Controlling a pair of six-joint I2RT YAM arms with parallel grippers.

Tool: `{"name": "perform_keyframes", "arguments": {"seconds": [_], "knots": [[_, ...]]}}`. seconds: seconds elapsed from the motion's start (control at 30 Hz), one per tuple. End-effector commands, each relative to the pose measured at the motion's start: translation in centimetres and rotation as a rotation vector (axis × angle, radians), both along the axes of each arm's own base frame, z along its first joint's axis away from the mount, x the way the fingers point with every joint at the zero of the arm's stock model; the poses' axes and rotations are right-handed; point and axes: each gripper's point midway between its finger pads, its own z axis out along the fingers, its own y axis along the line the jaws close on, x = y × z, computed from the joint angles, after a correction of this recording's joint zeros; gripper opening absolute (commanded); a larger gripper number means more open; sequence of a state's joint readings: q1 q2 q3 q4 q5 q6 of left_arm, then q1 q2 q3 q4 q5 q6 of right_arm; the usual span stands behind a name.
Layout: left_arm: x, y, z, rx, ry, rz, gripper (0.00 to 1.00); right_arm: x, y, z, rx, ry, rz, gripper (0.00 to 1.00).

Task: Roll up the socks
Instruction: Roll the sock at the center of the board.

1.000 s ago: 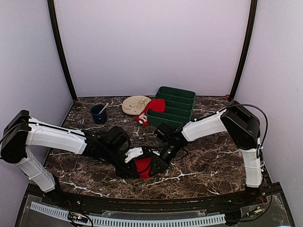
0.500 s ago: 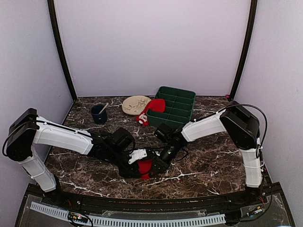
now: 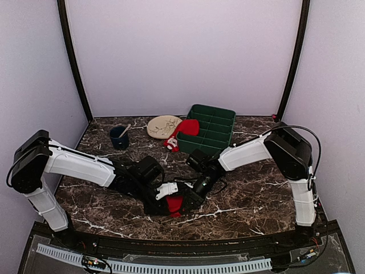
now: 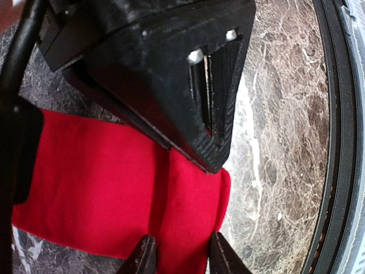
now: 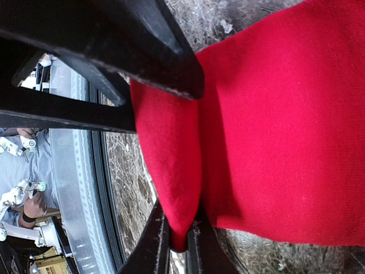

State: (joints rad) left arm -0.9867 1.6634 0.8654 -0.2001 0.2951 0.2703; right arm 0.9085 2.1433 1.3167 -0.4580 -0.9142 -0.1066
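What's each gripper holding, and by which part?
Right gripper pinches the folded edge of the red sock. Left gripper straddles that fold; grip unclear.

Cropped by lower frame edge: left gripper fingertips. Mostly covered from above: near red sock. Too small to read: far sock's white pattern.

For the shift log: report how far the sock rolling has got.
Done: no finished roll is visible. In hand: the near sock lies on the table with one end folded over. The right gripper pinches that fold, and the left gripper straddles the same end, grip unclear. Left: finish this roll, then the second sock, untouched, draped over the green tray edge.
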Motion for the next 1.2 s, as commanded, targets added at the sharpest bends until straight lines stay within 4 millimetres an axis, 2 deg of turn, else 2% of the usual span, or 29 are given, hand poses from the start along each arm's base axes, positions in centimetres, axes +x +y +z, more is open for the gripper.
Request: {"name": "perform_keyframes", "arguments": {"seconds": [0.0,0.17,0.4,0.57,0.77,1.17], "knots": [[-0.6,-0.2,-0.1,0.012,0.025,-0.031,0.30,0.4,0.1,-0.2,-0.003,0.014,-0.005,0.08],[-0.8,-0.3,-0.2,0.015,0.042,-0.036,0.25,0.4,0.0,-0.3,-0.004,0.019,-0.007,0.08],[-1.2,-0.4,-0.5,0.020,0.072,-0.051,0.10,0.5,0.0,-0.4,-0.007,0.023,-0.008,0.09],[-1.5,-0.5,-0.6,0.026,0.100,-0.056,0.01,0.7,-0.2,-0.3,-0.002,0.033,-0.026,0.19],[-1.1,-0.3,-0.3,0.003,0.173,-0.030,0.00,1.3,-0.5,-0.1,0.027,0.065,-0.065,0.25],[-0.3,0.1,-0.1,-0.037,0.273,0.008,0.01,2.3,-1.5,-0.1,0.058,0.112,-0.147,0.27]]}}
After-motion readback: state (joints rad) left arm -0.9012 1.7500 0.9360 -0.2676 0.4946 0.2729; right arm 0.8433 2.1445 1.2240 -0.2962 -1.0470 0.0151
